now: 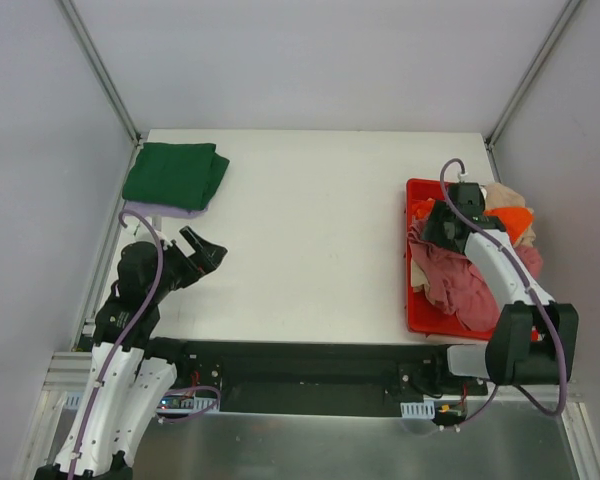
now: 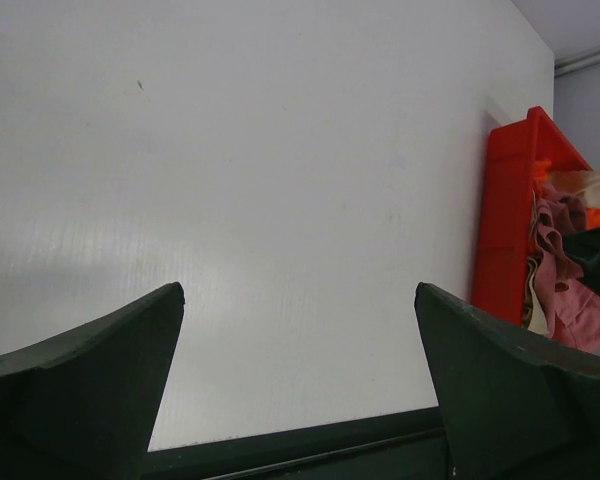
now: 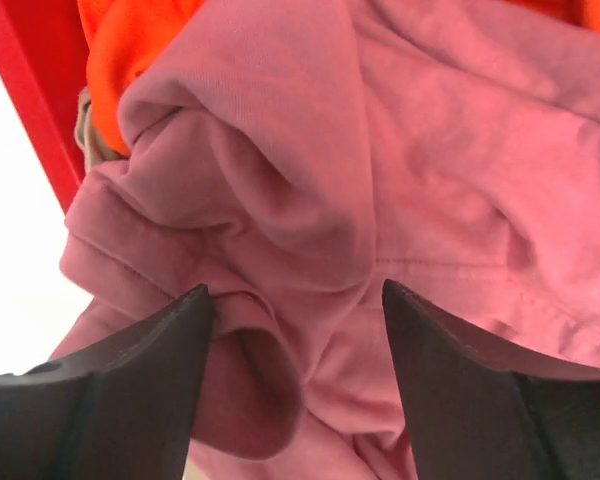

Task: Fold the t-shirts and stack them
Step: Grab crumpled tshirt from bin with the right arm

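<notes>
reaching into the red bin [image 1: 417, 192], the right hand [image 3: 295, 288] gapes over the rose t-shirt [image 3: 430, 200]; left hand [image 2: 300, 288] open.

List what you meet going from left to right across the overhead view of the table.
folded dark green cloth t-shirt → bare white tabletop → rigid red plastic bin
</notes>
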